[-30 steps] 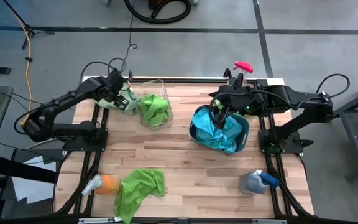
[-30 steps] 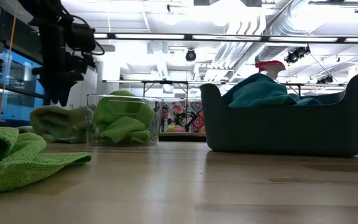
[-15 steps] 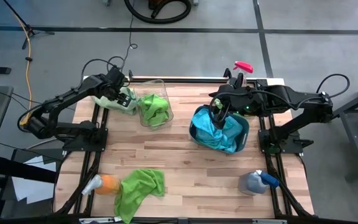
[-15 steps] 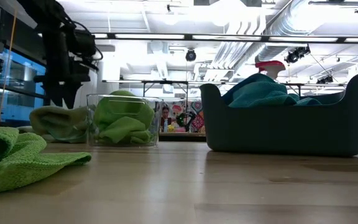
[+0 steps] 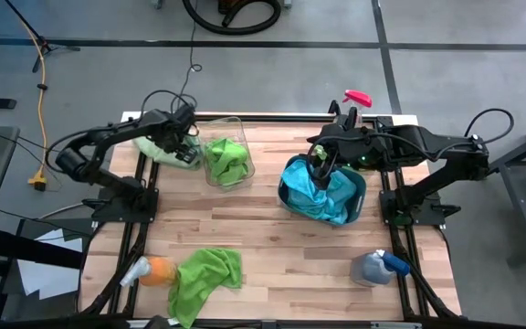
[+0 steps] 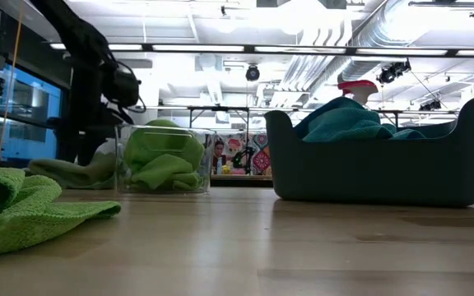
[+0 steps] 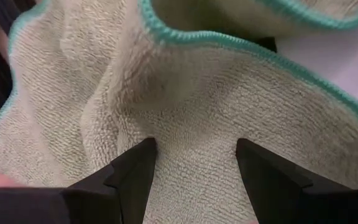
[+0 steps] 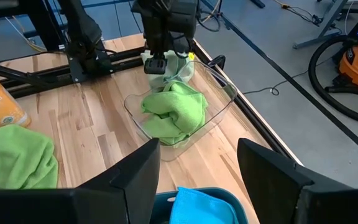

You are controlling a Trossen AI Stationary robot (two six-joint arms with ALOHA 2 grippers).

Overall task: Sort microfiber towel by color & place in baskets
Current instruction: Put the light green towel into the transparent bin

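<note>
The wooden slatted bench [image 5: 272, 247] carried 2 baskets near its far edge. The larger, an opaque dark teal-blue plastic tub [image 5: 322, 190], sat on the right side and held rumpled blue microfiber towels [image 6: 348, 122], so it judged to be the blue bin. The smaller, a clear see-through plastic tub [image 5: 224, 161], sat on the left side and held a bright green microfiber towel [image 5: 226, 159], so it judged to be the green bin.

A second bright green microfiber towel [image 5: 204, 278] lay loose at the near left of the bench, unsorted, beside an orange spray bottle [image 5: 150, 271]. A pale green microfiber towel with teal edging [image 7: 185, 118] lay crumpled just beside the clear tub, at the far left corner.

The left pincer [image 7: 194, 165] stood down at the pale towel, fingers spread wide with cloth between them but not clamped; a closing grasp appeared to be the step in hand. The right pincer [image 5: 320, 164] hung over the teal-blue tub, fingers parted, holding nothing.
</note>
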